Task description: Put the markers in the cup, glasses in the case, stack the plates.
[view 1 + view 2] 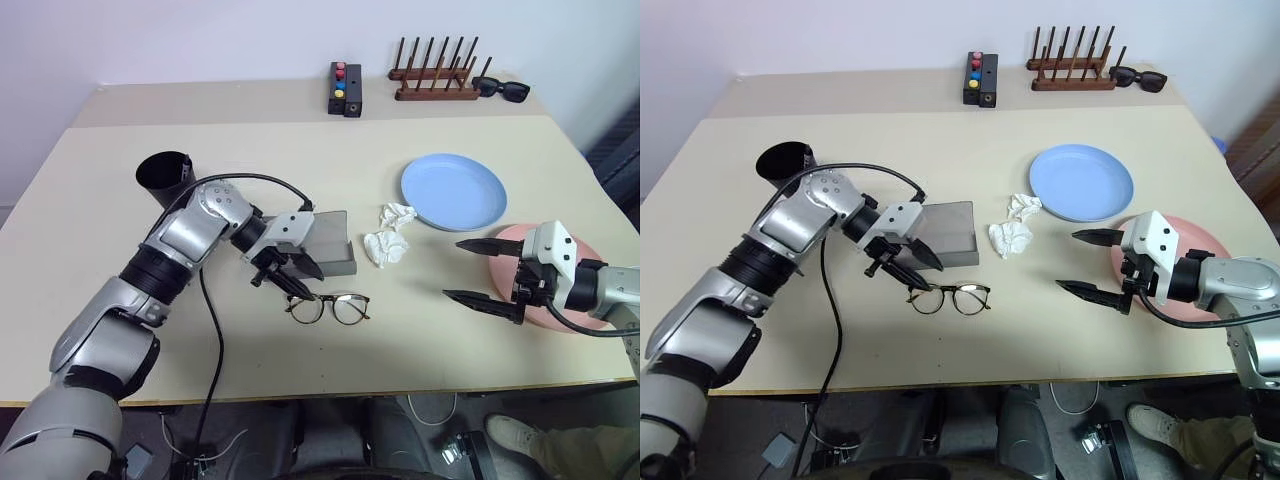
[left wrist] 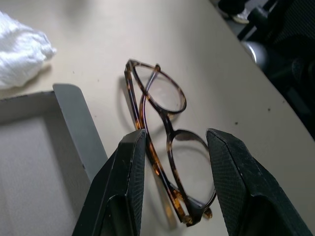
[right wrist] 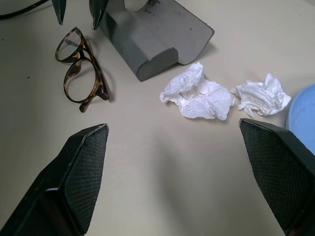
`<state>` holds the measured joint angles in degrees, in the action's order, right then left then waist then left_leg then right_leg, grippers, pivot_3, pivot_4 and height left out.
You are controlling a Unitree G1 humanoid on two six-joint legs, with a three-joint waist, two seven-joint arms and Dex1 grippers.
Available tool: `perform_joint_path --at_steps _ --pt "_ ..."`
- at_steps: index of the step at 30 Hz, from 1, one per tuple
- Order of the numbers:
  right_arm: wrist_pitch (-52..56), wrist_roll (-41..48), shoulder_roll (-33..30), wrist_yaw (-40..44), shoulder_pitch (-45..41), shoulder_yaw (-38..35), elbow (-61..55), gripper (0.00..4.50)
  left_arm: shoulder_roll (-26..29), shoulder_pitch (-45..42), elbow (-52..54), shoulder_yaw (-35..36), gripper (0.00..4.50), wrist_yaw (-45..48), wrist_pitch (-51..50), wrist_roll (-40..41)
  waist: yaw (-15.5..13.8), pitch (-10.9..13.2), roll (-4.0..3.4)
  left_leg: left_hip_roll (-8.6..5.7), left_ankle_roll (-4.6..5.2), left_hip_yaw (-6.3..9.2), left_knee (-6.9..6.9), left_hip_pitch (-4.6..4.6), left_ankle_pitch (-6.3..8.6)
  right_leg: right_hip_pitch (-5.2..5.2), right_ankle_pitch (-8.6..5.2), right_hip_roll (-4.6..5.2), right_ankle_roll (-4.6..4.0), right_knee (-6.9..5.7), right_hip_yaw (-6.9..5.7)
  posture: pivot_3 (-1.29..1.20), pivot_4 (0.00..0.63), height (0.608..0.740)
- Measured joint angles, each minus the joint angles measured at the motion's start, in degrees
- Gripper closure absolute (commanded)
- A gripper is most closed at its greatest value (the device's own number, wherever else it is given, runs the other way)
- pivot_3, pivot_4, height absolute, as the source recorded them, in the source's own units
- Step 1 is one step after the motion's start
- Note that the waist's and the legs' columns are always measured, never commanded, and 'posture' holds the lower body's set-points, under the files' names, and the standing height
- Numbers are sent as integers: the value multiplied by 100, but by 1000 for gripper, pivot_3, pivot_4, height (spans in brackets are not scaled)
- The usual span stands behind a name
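Left gripper (image 1: 291,287) sits low over the near end of the glasses (image 1: 330,308), fingers part-closed and straddling the frame, nothing pinched yet. Glasses lie flat on the table (image 1: 420,330) just in front of the open grey case (image 1: 325,245). Right gripper (image 1: 478,273) hangs wide open and empty beside the pink plate (image 1: 590,250). Risk: thin frame could slide or twist out if the pinch lands off-centre; lens could get squeezed.

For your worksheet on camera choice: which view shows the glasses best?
The left wrist view: the glasses are large, with frame and lenses plain, between the left pincer's fingers. Both eye views show them small beside the case; the right wrist view shows them whole but smaller.
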<state>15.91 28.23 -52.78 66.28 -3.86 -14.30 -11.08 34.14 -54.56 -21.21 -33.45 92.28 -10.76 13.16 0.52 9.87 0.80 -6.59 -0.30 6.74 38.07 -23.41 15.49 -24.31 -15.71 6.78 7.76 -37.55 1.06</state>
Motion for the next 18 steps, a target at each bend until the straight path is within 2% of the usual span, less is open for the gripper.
perform_joint_path --at_steps 18 --pt "1 2 26 -78 4 55 -6 133 -405 -235 -465 -390 2508 0 228 2 3 0 1 0 1 0 1 0 0 0 0 -1 0 0 0 0 150 740"
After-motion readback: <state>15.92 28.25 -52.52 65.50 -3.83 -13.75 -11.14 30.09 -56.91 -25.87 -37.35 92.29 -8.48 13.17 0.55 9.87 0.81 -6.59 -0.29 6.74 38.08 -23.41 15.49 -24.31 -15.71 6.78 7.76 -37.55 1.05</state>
